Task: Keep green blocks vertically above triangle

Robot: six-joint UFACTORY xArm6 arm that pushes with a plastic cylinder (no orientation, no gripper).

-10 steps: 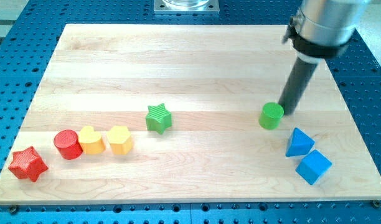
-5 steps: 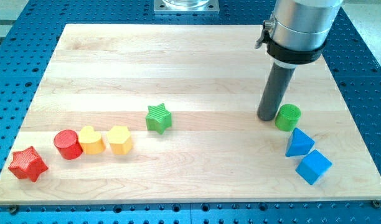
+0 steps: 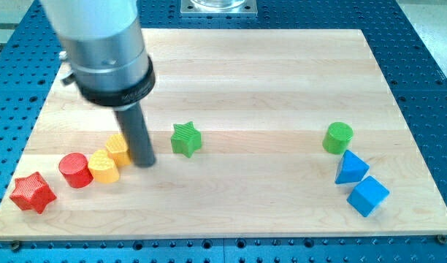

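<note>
My tip [image 3: 144, 162] rests on the board at the view's left, just left of the green star [image 3: 185, 139] and touching the right side of the yellow hexagon [image 3: 119, 147]. The green cylinder [image 3: 338, 137] stands at the view's right, directly above the blue triangle [image 3: 350, 167] and touching it or nearly so. The green star sits far to the left of the triangle.
A blue cube [image 3: 367, 195] lies below the triangle. A yellow heart [image 3: 103, 166], a red cylinder [image 3: 74, 169] and a red star [image 3: 32, 193] form a row at the lower left. The wooden board [image 3: 231, 66] lies on a blue perforated table.
My tip has swept from beside the green cylinder across to the left, past the green star. The yellow hexagon has shifted up and left. The yellow heart and red cylinder shifted slightly.
</note>
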